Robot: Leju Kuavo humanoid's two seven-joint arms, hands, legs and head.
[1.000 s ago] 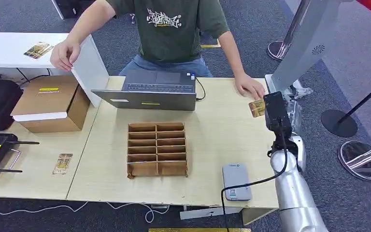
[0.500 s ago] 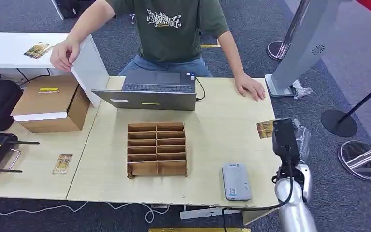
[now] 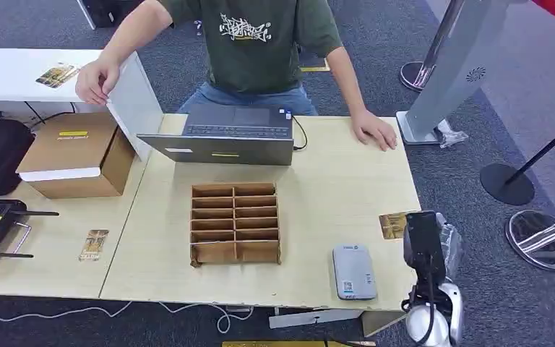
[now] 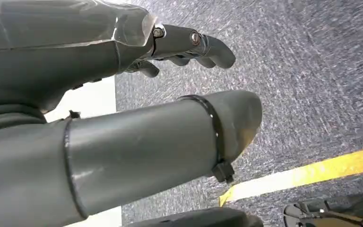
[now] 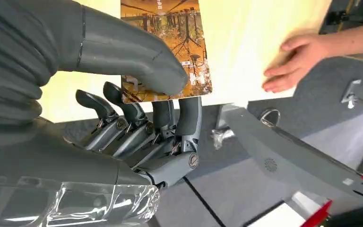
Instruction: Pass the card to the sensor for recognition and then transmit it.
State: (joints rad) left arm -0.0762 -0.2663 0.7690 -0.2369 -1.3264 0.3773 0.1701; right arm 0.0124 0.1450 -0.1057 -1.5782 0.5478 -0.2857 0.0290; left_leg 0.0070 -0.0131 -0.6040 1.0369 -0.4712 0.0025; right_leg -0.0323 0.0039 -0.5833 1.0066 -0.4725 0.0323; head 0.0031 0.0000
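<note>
Card pinched, reader just beside

Thumb and fingers (image 5: 189, 113) of the right hand (image 3: 433, 242) clamp the card (image 5: 168, 47), keeping it flat, I judge, to face the reader (image 3: 353, 271), which lies on the table (image 3: 332, 188) just beside the hand. Left hand (image 4: 170, 94) hangs over carpet, fingers loosely curled, holding nothing.
</note>
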